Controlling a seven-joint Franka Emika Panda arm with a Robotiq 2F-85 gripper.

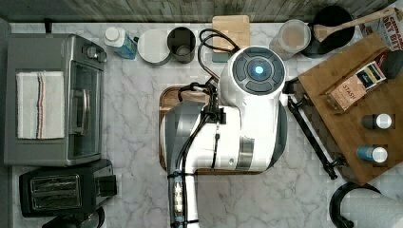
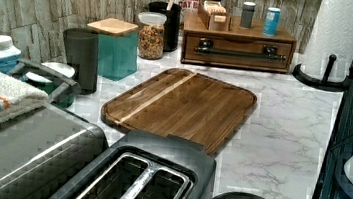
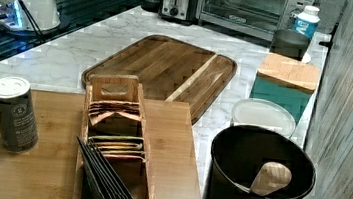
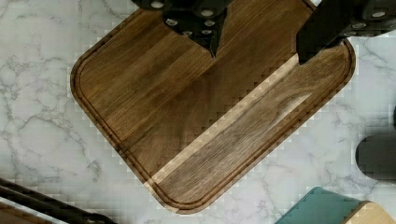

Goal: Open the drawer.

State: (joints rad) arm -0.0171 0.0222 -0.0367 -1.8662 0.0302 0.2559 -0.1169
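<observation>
One drawer (image 2: 237,52) shut, far end of desk (image 2: 282,126) in the left view, black handle (image 2: 240,52) across front | end effector (image 4: 259,44) fingers apart, hovering above wooden tray (image 4: 205,116), touching nothing

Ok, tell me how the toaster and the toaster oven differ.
The toaster is black with two open slots on top; the toaster oven is grey with a glass front door and handle. The toaster is the smaller of the two. A folded striped towel lies on the toaster oven, while the toaster's top is bare. Both stand side by side on the marble counter, at the top view's left.
</observation>
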